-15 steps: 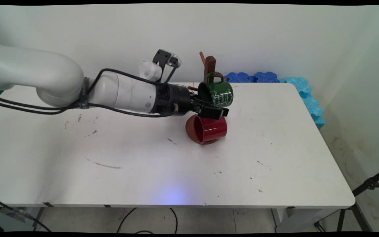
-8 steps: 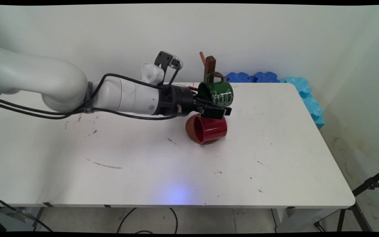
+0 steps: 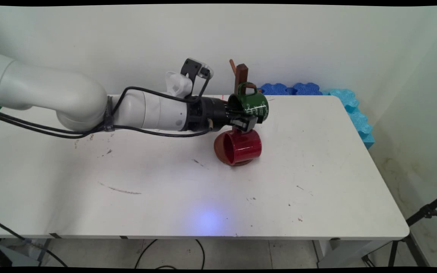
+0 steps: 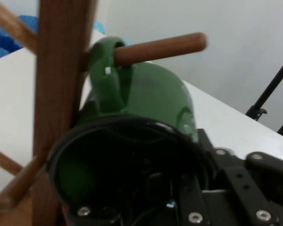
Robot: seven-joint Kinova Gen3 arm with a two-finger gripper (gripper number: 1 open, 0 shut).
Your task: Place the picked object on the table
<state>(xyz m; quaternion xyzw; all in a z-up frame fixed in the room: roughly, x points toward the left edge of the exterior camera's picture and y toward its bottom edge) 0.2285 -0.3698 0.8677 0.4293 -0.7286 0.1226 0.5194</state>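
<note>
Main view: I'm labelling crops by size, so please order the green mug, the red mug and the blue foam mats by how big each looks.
1. Blue foam mats, the widest spread, along the table's far and right edges.
2 and 3. Red mug and green mug look alike; the hand overlaps both, so I won't rank them.

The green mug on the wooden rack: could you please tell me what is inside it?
One finger of the pincer reaches into the green mug, which hangs by its handle on a peg of the wooden rack. The mug's dark interior hides anything deeper.
</note>
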